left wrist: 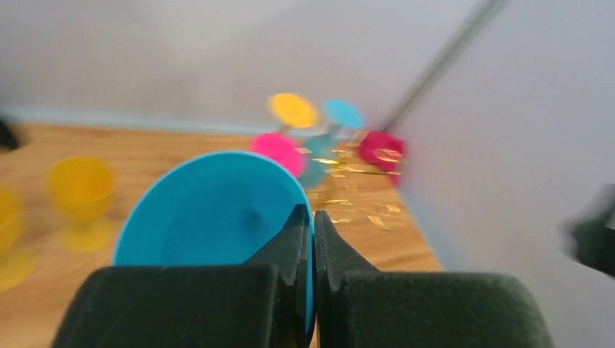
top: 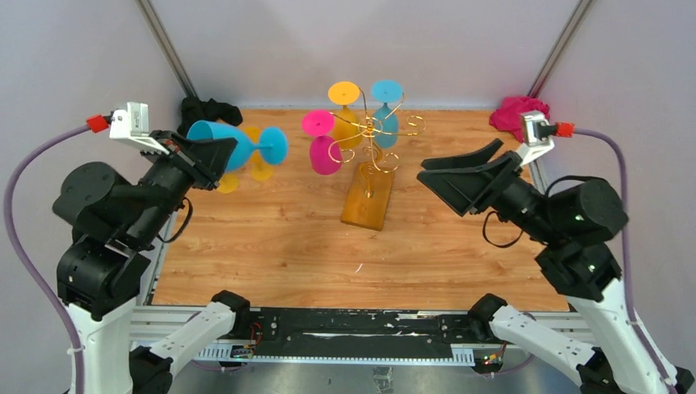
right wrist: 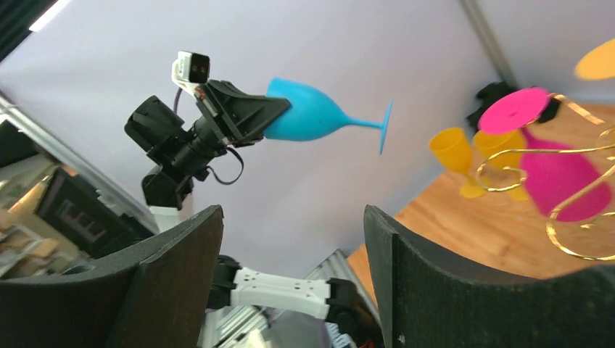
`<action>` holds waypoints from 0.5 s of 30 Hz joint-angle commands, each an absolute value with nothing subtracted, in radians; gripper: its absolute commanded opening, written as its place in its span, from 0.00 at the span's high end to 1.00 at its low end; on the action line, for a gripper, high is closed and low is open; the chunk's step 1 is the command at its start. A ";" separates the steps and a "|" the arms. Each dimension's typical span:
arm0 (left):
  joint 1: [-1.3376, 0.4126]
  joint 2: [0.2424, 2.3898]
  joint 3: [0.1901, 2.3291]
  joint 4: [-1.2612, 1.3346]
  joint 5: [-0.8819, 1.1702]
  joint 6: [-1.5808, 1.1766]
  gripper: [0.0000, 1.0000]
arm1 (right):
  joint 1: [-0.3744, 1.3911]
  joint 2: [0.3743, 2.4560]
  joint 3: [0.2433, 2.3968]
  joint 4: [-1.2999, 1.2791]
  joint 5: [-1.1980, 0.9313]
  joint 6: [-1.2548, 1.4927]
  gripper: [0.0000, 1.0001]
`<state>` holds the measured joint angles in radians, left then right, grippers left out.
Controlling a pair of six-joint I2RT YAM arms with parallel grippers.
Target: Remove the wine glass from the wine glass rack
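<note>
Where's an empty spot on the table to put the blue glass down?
The table's front half, between the rack base and the arm bases, is bare. Crowded: back left by the yellow glasses, and around the rack's hanging glasses.

Open table [top: 271, 246] before rack [top: 368, 197] — yellow glasses [right wrist: 451, 148] (two) left

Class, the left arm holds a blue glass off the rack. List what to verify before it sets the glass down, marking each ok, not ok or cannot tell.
1. Left claw shut on the rim of the blue plastic wine glass: ok.
2. Glass clear of the gold wire rack on its wooden base: ok.
3. Glass upright: not ok, it lies sideways.
4. Right claw open, empty: ok.
5. Landing spot free beside the yellow plastic glasses: cannot tell.
</note>
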<state>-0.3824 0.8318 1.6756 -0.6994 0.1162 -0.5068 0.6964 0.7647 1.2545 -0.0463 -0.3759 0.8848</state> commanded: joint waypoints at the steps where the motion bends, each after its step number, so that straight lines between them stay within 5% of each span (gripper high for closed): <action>1: -0.385 0.903 1.705 -1.113 -0.403 -0.429 1.00 | 0.707 0.751 1.348 -0.322 -0.215 0.664 0.25; 8: -0.385 1.004 1.572 -1.259 -0.466 -0.471 1.00 | 0.708 0.822 1.453 -0.499 -0.136 0.546 0.26; 15: -0.363 1.119 1.386 -1.062 -0.375 -0.503 1.00 | 0.708 0.832 1.429 -0.531 -0.079 0.454 0.20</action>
<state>-0.3813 1.0786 1.4273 -1.1793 -0.4141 -0.4797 0.6964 0.8474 1.4342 -0.4767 -0.1421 0.5457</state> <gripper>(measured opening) 0.029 0.792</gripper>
